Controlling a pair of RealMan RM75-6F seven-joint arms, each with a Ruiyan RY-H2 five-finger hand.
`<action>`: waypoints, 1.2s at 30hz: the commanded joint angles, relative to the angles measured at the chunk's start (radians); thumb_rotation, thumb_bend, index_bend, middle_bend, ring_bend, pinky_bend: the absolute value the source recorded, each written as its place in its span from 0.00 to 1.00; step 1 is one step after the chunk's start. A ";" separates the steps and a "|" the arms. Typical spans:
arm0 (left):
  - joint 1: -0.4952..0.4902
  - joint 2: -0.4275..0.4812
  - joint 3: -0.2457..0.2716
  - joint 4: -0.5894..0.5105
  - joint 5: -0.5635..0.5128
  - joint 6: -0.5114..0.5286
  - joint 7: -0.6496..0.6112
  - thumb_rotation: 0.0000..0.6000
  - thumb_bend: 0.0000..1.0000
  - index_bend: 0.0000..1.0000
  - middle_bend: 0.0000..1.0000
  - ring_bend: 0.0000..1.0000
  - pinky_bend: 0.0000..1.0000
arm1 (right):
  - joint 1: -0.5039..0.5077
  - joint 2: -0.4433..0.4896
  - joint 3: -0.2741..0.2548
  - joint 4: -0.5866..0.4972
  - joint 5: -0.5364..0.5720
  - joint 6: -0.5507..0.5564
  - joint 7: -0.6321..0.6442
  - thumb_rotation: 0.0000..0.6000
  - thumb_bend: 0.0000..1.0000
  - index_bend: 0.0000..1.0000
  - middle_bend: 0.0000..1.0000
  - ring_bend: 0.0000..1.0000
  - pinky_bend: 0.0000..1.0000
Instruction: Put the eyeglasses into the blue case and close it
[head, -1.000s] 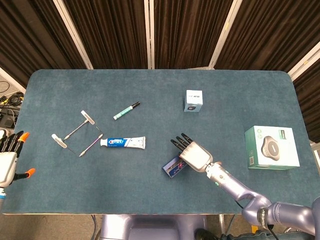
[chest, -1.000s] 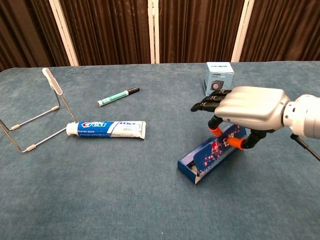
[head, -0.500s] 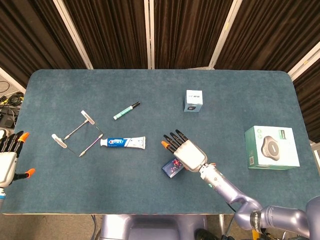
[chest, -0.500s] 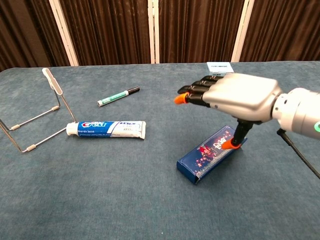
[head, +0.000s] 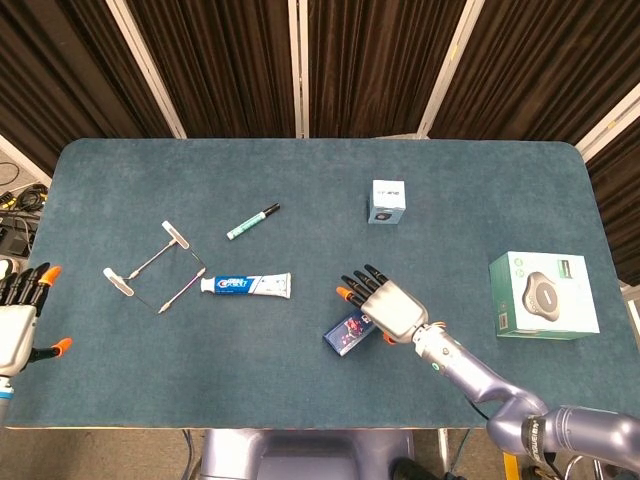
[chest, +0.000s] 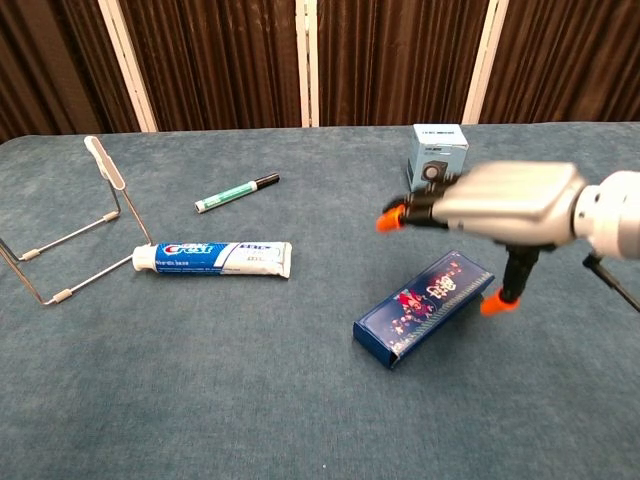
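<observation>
Teal table (head: 480, 170) — dark curtains (head: 230, 60) behind

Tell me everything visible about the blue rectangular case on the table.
The blue rectangular case is long and box-shaped, dark blue with a small red and white print on its top. It looks like card or thin plastic. It is closed and lies flat and diagonally on the teal table, right of the toothpaste tube. The right hand hovers above its far end, apparently without touching it.
</observation>
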 joint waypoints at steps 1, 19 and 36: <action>-0.001 -0.001 -0.001 0.002 -0.004 -0.003 0.001 1.00 0.00 0.00 0.00 0.00 0.00 | 0.024 -0.037 -0.017 0.055 -0.004 -0.049 0.028 1.00 0.03 0.00 0.00 0.00 0.00; -0.007 -0.003 -0.004 0.013 -0.016 -0.018 -0.006 1.00 0.00 0.00 0.00 0.00 0.00 | 0.041 -0.140 -0.041 0.182 -0.053 -0.044 0.045 1.00 0.18 0.34 0.31 0.13 0.00; -0.006 -0.003 -0.002 0.007 -0.013 -0.014 -0.001 1.00 0.00 0.00 0.00 0.00 0.00 | 0.016 -0.104 -0.049 0.144 -0.055 -0.002 0.046 1.00 0.06 0.01 0.00 0.00 0.00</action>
